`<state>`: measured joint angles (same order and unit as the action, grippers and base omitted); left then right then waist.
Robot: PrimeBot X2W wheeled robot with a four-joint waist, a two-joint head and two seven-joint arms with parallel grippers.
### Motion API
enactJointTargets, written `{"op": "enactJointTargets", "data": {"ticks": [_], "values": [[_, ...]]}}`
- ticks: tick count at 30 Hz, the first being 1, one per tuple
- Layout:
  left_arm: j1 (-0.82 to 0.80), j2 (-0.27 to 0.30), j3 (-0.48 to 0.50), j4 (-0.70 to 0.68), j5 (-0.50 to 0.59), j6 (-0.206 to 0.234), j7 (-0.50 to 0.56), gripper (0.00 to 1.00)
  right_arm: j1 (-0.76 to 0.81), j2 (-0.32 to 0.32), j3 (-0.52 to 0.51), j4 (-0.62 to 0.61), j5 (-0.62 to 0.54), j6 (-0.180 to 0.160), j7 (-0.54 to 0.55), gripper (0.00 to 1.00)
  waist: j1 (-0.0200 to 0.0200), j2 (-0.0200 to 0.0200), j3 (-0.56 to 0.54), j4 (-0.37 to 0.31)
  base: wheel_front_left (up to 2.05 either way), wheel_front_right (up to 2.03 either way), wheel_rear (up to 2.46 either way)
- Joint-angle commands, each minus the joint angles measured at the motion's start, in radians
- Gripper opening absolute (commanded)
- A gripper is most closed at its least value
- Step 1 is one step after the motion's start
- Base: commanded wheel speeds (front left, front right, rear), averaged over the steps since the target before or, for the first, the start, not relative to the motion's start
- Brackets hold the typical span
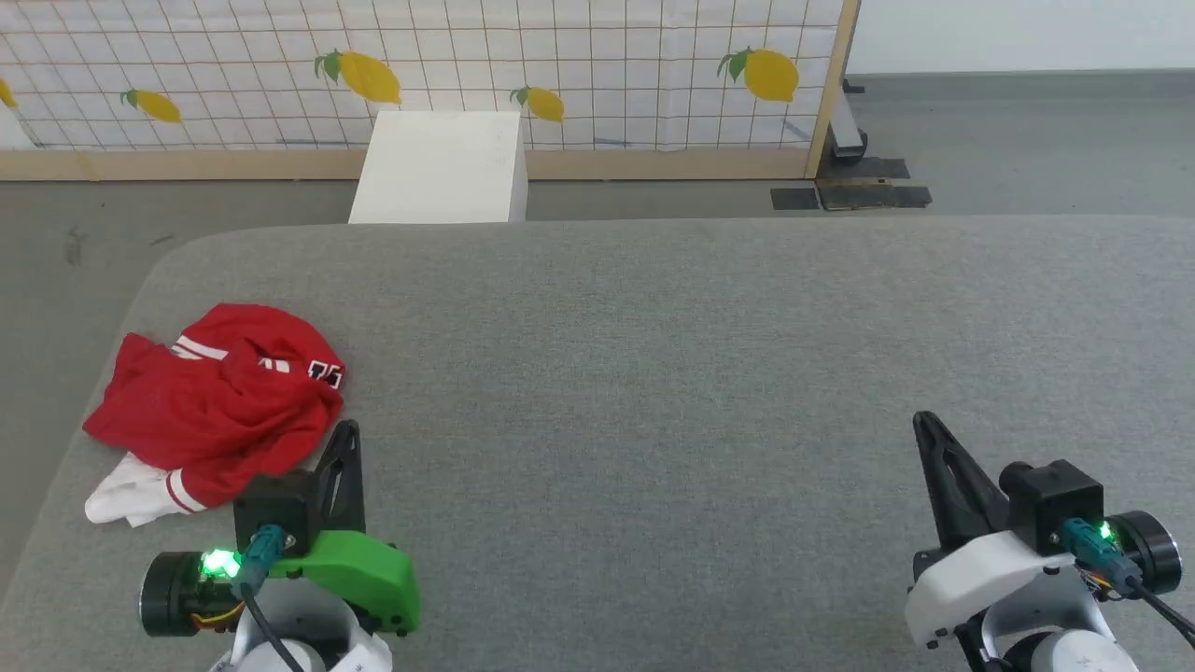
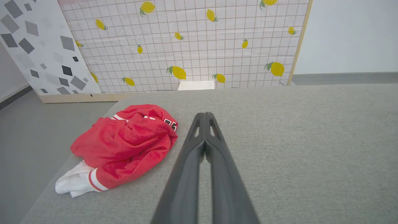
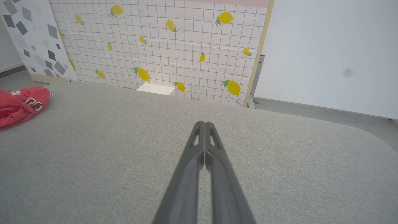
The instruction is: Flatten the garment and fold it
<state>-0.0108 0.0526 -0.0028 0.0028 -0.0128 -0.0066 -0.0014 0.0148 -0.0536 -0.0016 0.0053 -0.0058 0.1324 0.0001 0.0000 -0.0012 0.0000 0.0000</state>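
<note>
The red jersey garment [image 1: 219, 401] lies crumpled in a heap at the left edge of the grey padded table [image 1: 653, 373], a white sleeve with striped trim sticking out at its near side. In the left wrist view the garment [image 2: 124, 143] sits just left of my fingers. My left gripper [image 1: 347, 429] hovers beside the heap's right edge, shut and holding nothing; its tips [image 2: 204, 114] are pressed together. My right gripper [image 1: 924, 420] is far off at the lower right, shut and empty, fingertips [image 3: 204, 123] closed. The garment [image 3: 21, 104] shows at the right wrist view's left edge.
A white box [image 1: 439, 168] stands on the floor behind the table. A lemon-print grid screen [image 1: 420, 65] with a wooden frame closes off the back. The table's left edge [image 1: 56, 467] runs close to the garment, with grey floor beyond.
</note>
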Motion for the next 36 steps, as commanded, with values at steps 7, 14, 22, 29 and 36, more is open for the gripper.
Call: {"op": "enactJointTargets", "data": {"ticks": [7,14,22,29,36], "values": [[0.011,-0.002,0.003,-0.003,0.013,0.007,0.001,0.0,-0.015,0.003,0.002,-0.005,0.006,-0.002,0.0,0.0,0.0,0.0012,0.0,0.0,0.0,0.0,0.0],[0.011,-0.002,0.003,-0.003,0.013,0.007,0.001,0.0,-0.015,0.003,0.002,-0.005,0.006,-0.002,0.0,0.0,0.0,0.0012,0.0,0.0,0.0,0.0,0.0],[0.011,-0.002,0.003,-0.003,0.013,0.007,0.001,0.0,-0.015,0.003,0.002,-0.005,0.006,-0.002,0.0,0.0,0.0,0.0012,0.0,0.0,0.0,0.0,0.0],[0.011,-0.002,0.003,-0.003,0.013,0.007,0.001,0.0,-0.015,0.003,0.002,-0.005,0.006,-0.002,0.0,0.0,0.0,0.0012,0.0,0.0,0.0,0.0,0.0],[0.011,-0.002,0.003,-0.003,0.013,0.007,0.001,0.0,-0.015,0.003,0.002,-0.005,0.006,-0.002,0.0,0.0,0.0,0.0012,0.0,0.0,0.0,0.0,0.0]]}}
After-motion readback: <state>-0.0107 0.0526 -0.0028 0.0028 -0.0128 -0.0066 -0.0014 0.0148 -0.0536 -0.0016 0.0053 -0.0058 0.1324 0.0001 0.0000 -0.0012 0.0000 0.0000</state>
